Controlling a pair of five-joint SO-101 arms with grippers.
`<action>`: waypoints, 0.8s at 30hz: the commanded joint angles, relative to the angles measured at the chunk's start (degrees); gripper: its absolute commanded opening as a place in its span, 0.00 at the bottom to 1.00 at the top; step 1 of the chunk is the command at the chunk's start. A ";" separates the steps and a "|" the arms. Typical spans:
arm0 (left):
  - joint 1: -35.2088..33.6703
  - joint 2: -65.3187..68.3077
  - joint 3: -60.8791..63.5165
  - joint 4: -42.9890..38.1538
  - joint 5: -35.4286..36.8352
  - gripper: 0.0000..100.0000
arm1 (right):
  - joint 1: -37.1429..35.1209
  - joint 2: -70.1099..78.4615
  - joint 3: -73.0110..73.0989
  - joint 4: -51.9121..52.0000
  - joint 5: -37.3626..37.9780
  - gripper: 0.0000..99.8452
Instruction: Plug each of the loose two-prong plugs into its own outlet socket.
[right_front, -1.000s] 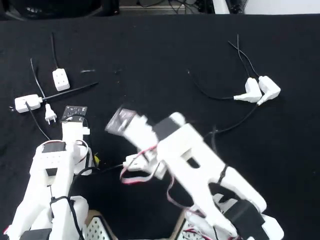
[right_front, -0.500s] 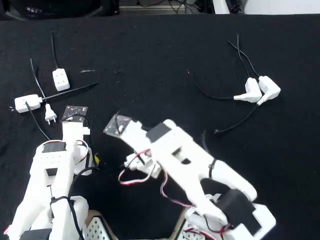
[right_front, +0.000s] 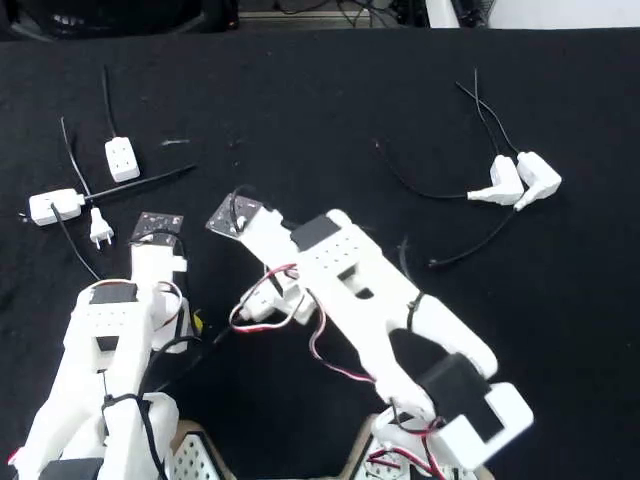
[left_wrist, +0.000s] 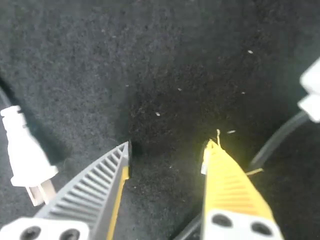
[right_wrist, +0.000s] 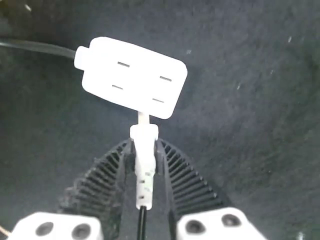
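Black cloth covers the whole table. The right arm reaches across the middle of it, and the left arm sits near the front-left corner. 2 white outlet blocks lie at the left, 1 farther back and 1 at the edge. A plug-and-socket pair at the far right looks already joined.

The right gripper is clamped tight on a white plug and holds it by the body, prongs leading. Just ahead lies a 4-slot outlet block, a third one near the middle of the table. Its slots face up, while the plug meets its near side edge; I cannot tell whether they touch.

The left gripper is partly open and empty over bare cloth. A loose plug lies just beside its grey finger.

The step in hand looks like seating the held plug. Done well, that means:
- Lift and tip the wrist until both prongs stand square to the slotted face.
- Centre the prongs over 1 pair of slots, then press straight down.

The block is light and likely to skid, so bracing it with the free gripper would help.
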 joint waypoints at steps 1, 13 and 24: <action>2.07 0.53 0.31 0.97 -0.62 0.25 | 1.32 1.27 -5.49 -0.97 0.44 0.01; 1.89 0.53 0.31 0.70 -0.62 0.25 | 1.05 2.77 -21.14 16.62 0.44 0.01; 1.80 0.53 0.31 0.79 -0.62 0.25 | 0.97 18.15 -43.56 30.24 0.00 0.01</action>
